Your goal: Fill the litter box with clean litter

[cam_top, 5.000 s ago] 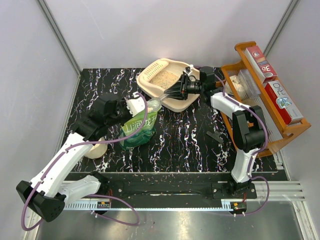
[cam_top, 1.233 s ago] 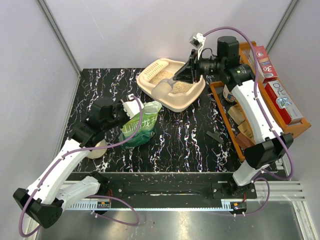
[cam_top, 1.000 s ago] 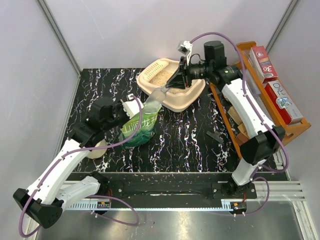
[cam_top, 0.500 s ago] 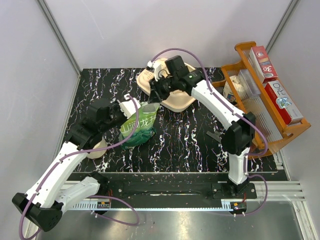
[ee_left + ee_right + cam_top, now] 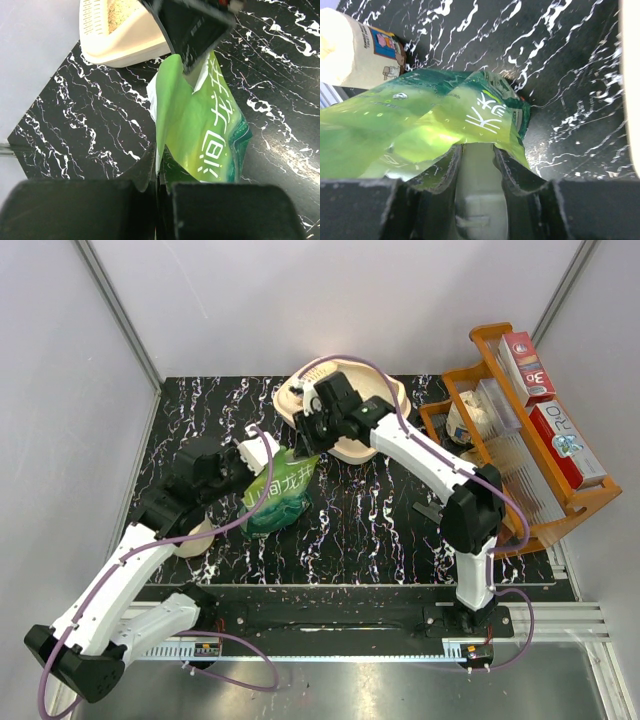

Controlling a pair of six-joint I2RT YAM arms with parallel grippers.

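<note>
Black marbled tabletop (image 5: 380, 530): the litter box (image 5: 350, 452) sits at its far edge. The left gripper (image 5: 157, 182) pinches the floppy green bag (image 5: 280, 490) by its rim. The right gripper (image 5: 477, 150) clamps a pale scoop (image 5: 476, 190) at the bag's mouth. Clean litter (image 5: 119, 11) in the box looks loose and spill-prone, so scoop it level.

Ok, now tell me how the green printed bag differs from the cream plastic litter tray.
The cream plastic litter box is a rigid tray lying flat at the far side; the green printed bag is soft and crumpled, nearer the arms. The left tool is shut on the bag's edge and does not touch the box. The box shows pale tan litter; the bag's contents are hidden. Both rest on the black marbled table.
</note>
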